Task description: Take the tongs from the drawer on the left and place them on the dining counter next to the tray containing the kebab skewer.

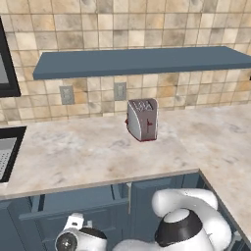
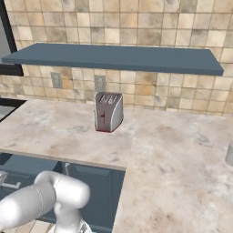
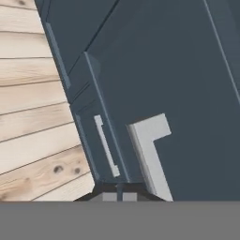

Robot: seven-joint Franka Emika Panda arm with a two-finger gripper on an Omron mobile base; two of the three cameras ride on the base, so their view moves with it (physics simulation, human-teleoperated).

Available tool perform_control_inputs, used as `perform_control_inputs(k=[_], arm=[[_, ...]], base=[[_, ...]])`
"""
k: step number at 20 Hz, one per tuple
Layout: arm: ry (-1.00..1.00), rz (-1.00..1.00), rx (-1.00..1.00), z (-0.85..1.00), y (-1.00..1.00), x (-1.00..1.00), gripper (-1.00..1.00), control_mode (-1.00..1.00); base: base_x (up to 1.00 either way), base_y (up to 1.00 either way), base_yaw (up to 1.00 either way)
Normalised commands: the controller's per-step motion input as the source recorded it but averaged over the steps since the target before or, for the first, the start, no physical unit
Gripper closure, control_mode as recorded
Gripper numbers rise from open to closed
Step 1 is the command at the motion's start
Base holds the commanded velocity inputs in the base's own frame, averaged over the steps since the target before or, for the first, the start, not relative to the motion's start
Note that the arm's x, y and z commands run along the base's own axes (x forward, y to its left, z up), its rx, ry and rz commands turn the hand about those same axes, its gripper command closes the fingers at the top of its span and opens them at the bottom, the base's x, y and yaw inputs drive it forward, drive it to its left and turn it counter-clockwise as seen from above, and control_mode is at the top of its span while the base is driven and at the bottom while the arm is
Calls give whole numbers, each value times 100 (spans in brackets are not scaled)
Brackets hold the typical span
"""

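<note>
Slate-blue flat cabinet fronts [image 3: 178,70] beside pale grained wood-plank floor [image 3: 33,117].
Gripper [image 3: 120,191] jaws clenched, nothing held; silver bar handle [image 3: 150,154] close above; brushed-metal boxy toaster [image 1: 142,119] on marbled beige counter [image 1: 73,157].

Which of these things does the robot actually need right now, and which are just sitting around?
For the job:
- gripper, shut and holding nothing, down by the cabinet fronts
- dark blue drawer on the left, already open

Just sitting around:
- toaster
- shelf
- wall outlets
- counter

Home kitchen, marbled counter [image 1: 98,152], silver toaster [image 1: 142,119], tiled backsplash [image 1: 147,24], dark blue cabinets [image 3: 178,70], wood floor [image 3: 28,117]
</note>
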Motion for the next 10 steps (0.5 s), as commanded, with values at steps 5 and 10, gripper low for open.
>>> perform_control_inputs(k=[5, 10], arm=[[-42, 3, -8, 99, -8, -26, -100, -100], [-33, 6, -2, 100, -5, -22, -100, -100]], base=[[0, 0, 0], [0, 0, 0]])
